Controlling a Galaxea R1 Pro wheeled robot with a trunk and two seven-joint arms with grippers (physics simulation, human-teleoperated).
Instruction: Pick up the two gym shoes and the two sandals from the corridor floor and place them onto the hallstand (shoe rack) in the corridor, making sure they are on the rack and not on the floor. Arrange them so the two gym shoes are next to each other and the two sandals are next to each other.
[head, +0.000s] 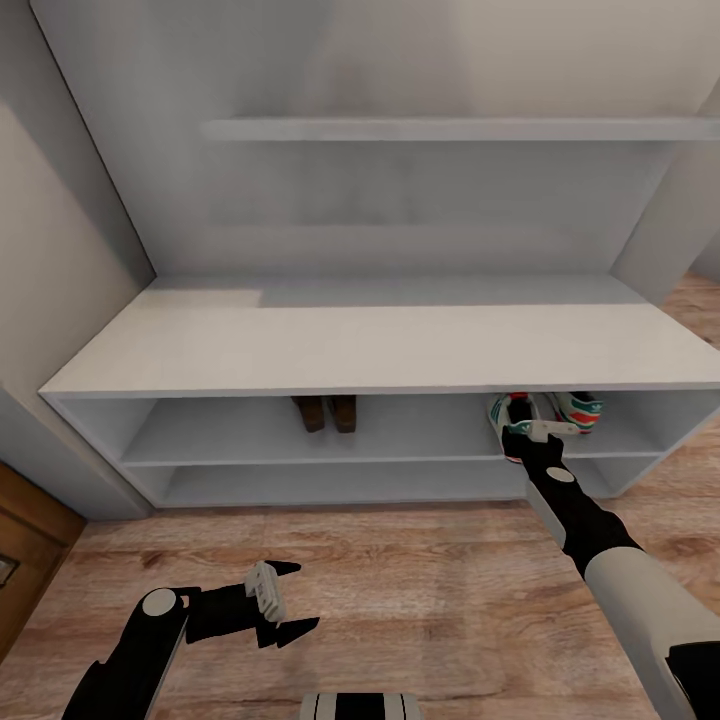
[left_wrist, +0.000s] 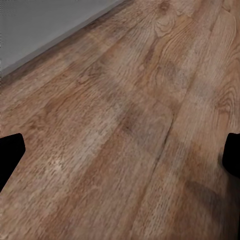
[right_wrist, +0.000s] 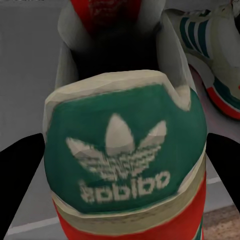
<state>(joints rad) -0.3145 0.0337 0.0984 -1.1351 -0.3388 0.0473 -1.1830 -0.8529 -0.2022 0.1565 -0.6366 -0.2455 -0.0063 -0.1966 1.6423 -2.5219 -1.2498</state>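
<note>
**Risk at the shelf lip as the second sneaker goes in**

Fingers of the right gripper stand either side of the heel of a white lace-up gym shoe with a green heel tab and red-orange sole, dark fingertips flanking it closely; whether they press it or have just let go cannot be told. This shoe sits at the near edge of the upper open compartment of the low, wide light-grey hallstand, on the right side, its heel seemingly at or over the shelf lip. The matching white sneaker with green stripes lies just to its right, deeper in.

If the claw pulls back while pinching, or brushes the heel in retreat, the near shoe could likely be dragged off the lip onto the light brown wood-plank corridor floor. A push forward at an angle could knock its neighbour askew.

Farther left on the same shelf, the dark brown leather sandals stand together. The left gripper hangs spread apart and empty over bare planks.
</note>
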